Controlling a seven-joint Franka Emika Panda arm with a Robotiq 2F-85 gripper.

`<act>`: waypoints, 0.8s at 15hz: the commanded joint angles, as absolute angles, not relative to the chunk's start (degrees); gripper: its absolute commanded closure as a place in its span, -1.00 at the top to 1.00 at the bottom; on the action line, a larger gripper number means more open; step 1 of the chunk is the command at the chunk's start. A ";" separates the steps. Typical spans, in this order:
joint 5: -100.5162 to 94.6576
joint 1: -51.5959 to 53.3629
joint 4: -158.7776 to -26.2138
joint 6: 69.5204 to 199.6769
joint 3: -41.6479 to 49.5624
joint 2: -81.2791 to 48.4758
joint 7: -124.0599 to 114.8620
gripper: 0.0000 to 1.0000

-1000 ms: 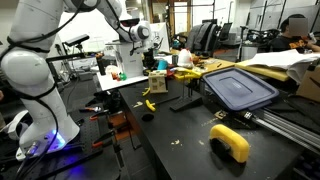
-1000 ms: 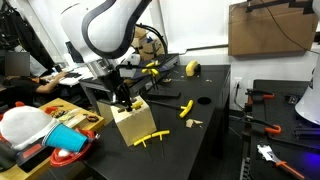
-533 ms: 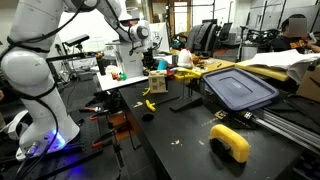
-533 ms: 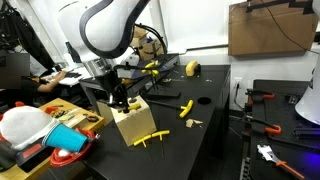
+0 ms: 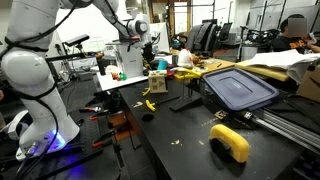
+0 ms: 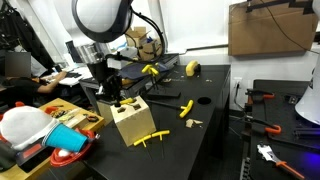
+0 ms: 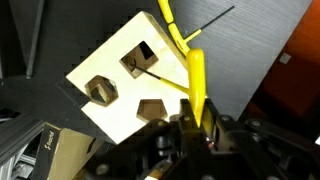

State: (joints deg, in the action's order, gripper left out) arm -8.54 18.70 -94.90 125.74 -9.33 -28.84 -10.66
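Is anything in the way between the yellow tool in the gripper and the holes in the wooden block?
Nothing visible. The gripper holds the yellow tool just above the wooden block, its holed top uncovered. A loose yellow tool lies on the table beside the block, off that path.

what you can't see
the yellow tool's (image 7: 196, 85) lower end vanishes inside the gripper (image 7: 200, 128); the wrist view's bottom edge crops the gripper's body.
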 commanded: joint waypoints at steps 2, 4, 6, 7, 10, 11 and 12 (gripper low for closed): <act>-6.09 18.83 -99.35 127.80 -9.10 -23.97 -14.74 -0.92; -5.10 18.71 -100.68 129.69 -9.00 -22.87 -17.40 -0.92; -3.32 18.47 -103.16 133.41 -8.79 -21.47 -20.78 -0.92; -2.66 18.51 -104.58 135.44 -8.49 -20.71 -22.86 -0.92; -2.11 18.98 -110.12 141.82 -7.04 -17.88 -30.00 -0.92; -2.24 19.25 -112.59 144.18 -6.39 -16.52 -32.83 -0.92; -2.74 19.94 -115.23 145.77 -5.86 -14.32 -36.25 -0.92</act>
